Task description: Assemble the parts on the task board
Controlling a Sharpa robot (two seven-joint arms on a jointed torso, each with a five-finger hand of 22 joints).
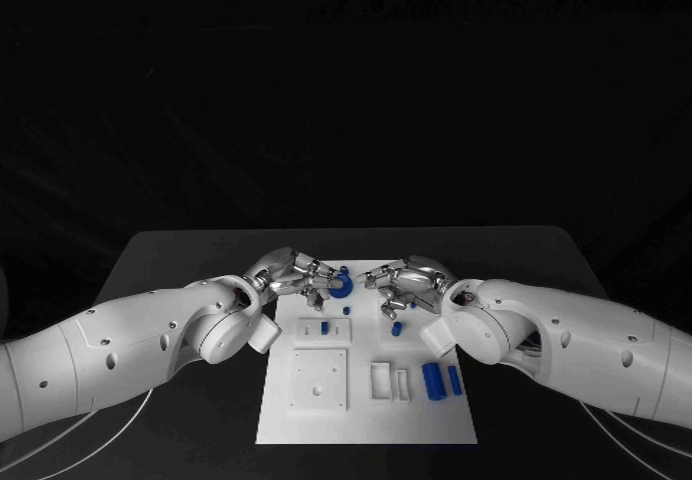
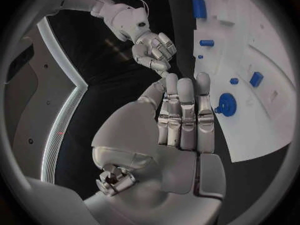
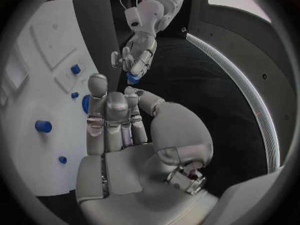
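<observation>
Hands hover over the top of the task board (image 1: pixel 364 420). Your left hand (image 1: pixel 293 275) pinches a small blue part (image 3: pixel 133 78); your right hand (image 1: pixel 405 287) spreads, holding nothing. Lower it slowly.

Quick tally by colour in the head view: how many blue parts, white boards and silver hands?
Blue parts: 7 that can be made out
White task board: 1
Silver hands: 2, left hand and right hand
Total: 10

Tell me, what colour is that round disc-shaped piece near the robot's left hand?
Blue. The round piece shows best in the left wrist view, on the white task board.
</observation>
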